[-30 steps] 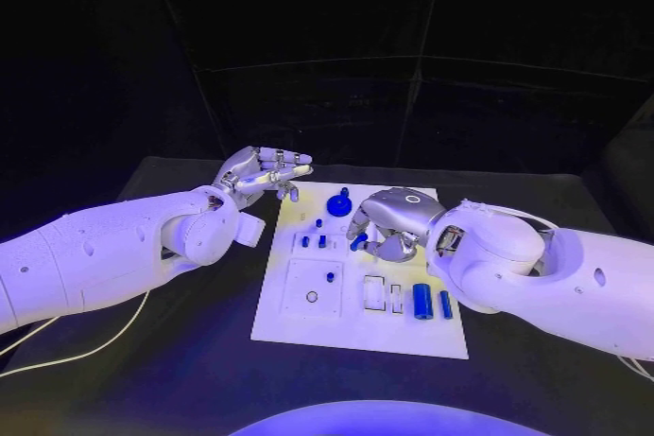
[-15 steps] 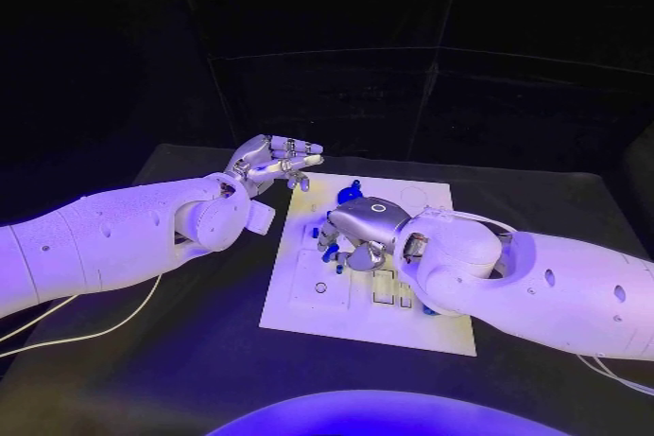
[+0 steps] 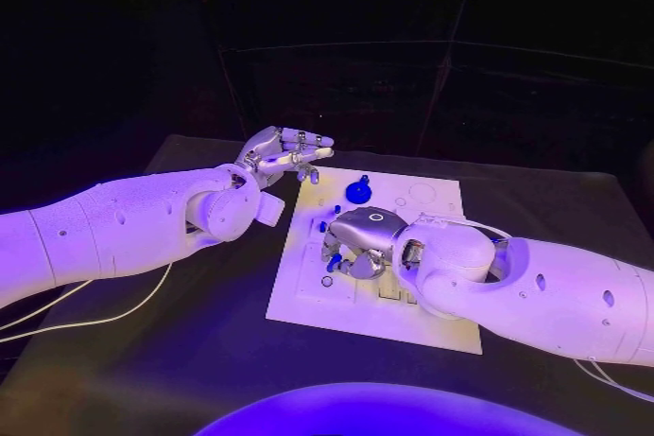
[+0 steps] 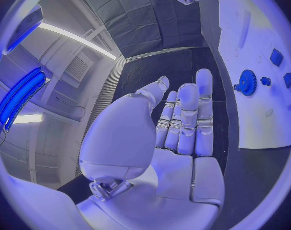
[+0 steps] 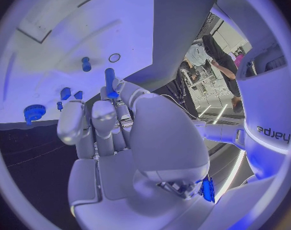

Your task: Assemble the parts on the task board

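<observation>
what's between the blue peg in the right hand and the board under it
Nothing visible. The right hand holds a blue peg upright above the task board. In the right wrist view the white surface beyond the peg's tip looks bare; the nearest small blue part stands apart to one side.

White task board [image 3: 422, 195] mid-table — small blue parts [image 3: 358, 188] on it

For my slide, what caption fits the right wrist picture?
Right hand pinches a blue peg above the white task board.
</observation>
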